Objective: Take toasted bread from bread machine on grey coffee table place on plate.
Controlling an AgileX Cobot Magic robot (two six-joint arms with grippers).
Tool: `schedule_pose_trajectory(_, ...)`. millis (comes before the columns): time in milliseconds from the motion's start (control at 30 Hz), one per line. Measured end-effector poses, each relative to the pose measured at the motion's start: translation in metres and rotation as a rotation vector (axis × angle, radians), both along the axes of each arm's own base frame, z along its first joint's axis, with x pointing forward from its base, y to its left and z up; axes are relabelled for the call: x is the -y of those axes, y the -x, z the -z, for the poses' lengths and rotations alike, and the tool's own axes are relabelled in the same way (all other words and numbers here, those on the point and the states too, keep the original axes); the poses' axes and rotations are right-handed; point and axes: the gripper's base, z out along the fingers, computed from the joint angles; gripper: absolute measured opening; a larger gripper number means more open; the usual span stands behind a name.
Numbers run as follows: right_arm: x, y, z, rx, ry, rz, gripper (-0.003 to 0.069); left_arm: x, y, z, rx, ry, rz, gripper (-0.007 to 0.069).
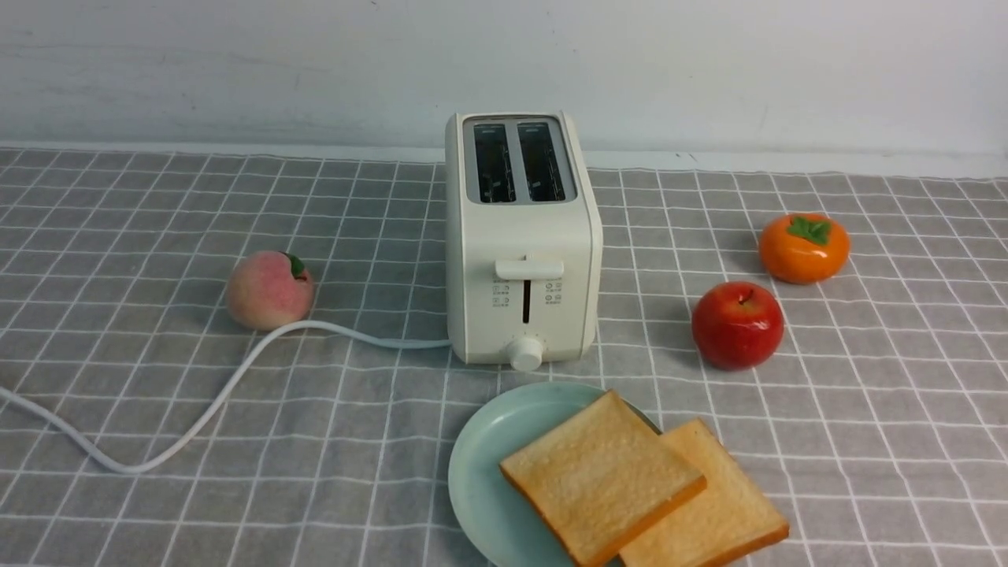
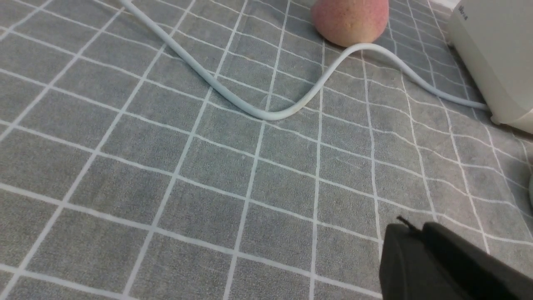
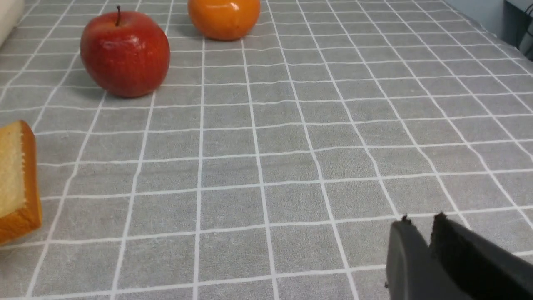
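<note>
In the front view we see neither arm, and the round mint-green plate (image 1: 480,465) is cut by the bottom edge, partly covered by two square golden toast slices (image 1: 602,476); the right slice lies partly under the left. The cream two-slot toaster's (image 1: 520,236) tiny printed symbols are too small for us to read. Its white power cord (image 1: 197,409) runs off the left edge. Only a dark corner of the left end effector (image 2: 420,250) shows, so we cannot judge its jaws. Beyond it, the pink peach (image 2: 349,18) is cropped. The right end effector (image 3: 422,246) is likewise clipped, and one slice well across from it is cut off.
</note>
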Motion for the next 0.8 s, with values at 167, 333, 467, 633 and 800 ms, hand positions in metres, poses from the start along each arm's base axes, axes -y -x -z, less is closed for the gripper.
schedule_pose_trajectory(167, -0.0026, 0.0000, 0.0000, -0.004, -0.033, -0.031, 0.0101, 0.0000, 0.0000, 0.0000, 0.000, 0.000, 0.000, 0.0039)
schedule_pose_trajectory(333, -0.0029, 0.0000, 0.0001, -0.004, -0.039, -0.034, 0.0106, 0.0000, 0.0000, 0.0000, 0.000, 0.000, 0.000, 0.0045)
schedule_pose_trajectory(467, -0.0029, 0.0000, 0.0001, -0.004, -0.040, -0.034, 0.0111, 0.0000, 0.0000, 0.0000, 0.000, 0.000, 0.000, 0.0048)
schedule_pose_trajectory(633, -0.0029, 0.0000, 0.0001, -0.004, -0.040, -0.034, 0.0118, 0.0000, 0.0000, 0.0000, 0.000, 0.000, 0.000, 0.0050)
schedule_pose_trajectory(800, -0.0029, 0.0000, 0.0001, -0.004, -0.040, -0.034, 0.0120, 0.0000, 0.0000, 0.0000, 0.000, 0.000, 0.000, 0.0055)
